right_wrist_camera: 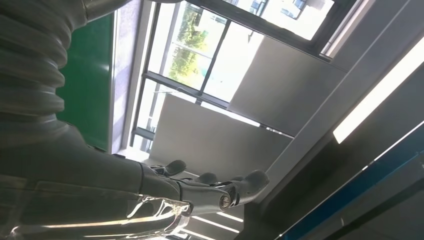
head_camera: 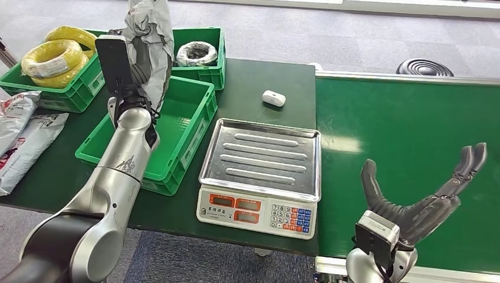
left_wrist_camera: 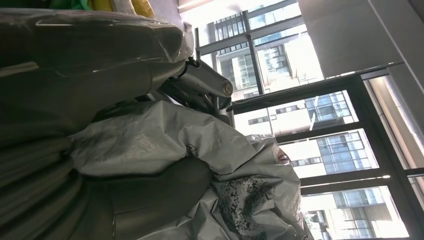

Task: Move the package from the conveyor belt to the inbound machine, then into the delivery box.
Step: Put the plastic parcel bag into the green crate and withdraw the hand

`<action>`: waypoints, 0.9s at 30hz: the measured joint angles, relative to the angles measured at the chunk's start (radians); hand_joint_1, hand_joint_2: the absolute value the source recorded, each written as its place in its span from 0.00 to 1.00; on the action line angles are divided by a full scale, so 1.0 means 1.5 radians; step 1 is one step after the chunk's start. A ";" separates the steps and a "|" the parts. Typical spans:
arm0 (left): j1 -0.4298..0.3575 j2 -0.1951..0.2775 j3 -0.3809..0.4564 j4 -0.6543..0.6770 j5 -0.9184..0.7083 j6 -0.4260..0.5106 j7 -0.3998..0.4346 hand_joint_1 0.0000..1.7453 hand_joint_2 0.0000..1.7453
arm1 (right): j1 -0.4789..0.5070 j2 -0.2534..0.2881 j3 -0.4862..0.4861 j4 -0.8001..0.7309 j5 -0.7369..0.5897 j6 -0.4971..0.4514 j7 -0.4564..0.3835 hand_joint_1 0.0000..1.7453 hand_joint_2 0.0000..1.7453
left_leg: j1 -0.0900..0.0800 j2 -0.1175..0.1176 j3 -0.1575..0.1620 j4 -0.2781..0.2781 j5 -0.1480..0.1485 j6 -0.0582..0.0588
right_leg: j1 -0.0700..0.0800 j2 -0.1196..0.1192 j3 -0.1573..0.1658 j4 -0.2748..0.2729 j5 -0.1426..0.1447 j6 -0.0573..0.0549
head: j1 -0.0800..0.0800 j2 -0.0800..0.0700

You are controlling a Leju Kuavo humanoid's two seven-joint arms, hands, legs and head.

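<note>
My left hand (head_camera: 137, 66) grips a crumpled grey plastic package (head_camera: 150, 35) and holds it up above the near green crate (head_camera: 177, 132), which stands left of the scale. In the left wrist view the package (left_wrist_camera: 210, 170) bulges between my thumb and fingers (left_wrist_camera: 205, 90). The scale (head_camera: 259, 171) with its steel tray is bare. My right hand (head_camera: 421, 200) hovers open, palm up, over the green conveyor belt (head_camera: 407, 130) near its front edge; its fingers (right_wrist_camera: 220, 187) are spread with nothing in them.
A small white device (head_camera: 273, 98) lies on the table behind the scale. Two green crates at the back hold yellow cable coils (head_camera: 53, 59) and a dark coil (head_camera: 196, 53). Several bagged packages (head_camera: 20, 138) lie at the table's left edge.
</note>
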 joint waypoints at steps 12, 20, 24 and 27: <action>-0.002 0.008 0.006 0.068 -0.151 0.049 0.050 0.96 1.00 | 0.002 0.000 0.001 0.007 -0.003 0.000 0.000 0.00 1.00 | 0.000 0.000 0.000 0.000 0.000 0.000 | 0.000 0.000 0.000 0.000 0.000 0.000 | 0.000 0.000; 0.119 -0.035 -0.014 0.153 -0.190 0.047 0.041 0.00 1.00 | 0.004 0.000 0.005 0.010 -0.005 0.000 0.000 0.00 1.00 | -0.001 0.000 -0.001 0.000 0.000 0.000 | -0.001 0.000 -0.001 0.000 0.000 0.000 | 0.000 0.000; 0.147 -0.043 -0.015 0.171 -0.182 0.041 0.042 0.00 1.00 | 0.004 0.000 0.007 0.011 -0.001 0.000 0.000 0.00 1.00 | 0.000 0.000 -0.001 0.000 0.000 0.000 | 0.000 0.000 -0.001 0.000 0.000 0.000 | 0.000 0.000; 0.170 -0.050 -0.014 0.174 -0.170 0.042 0.025 0.00 1.00 | 0.004 0.000 0.009 0.012 0.003 0.000 0.000 0.00 1.00 | 0.000 0.000 -0.001 0.000 0.000 0.000 | 0.000 0.000 -0.001 0.000 0.000 0.000 | 0.000 0.000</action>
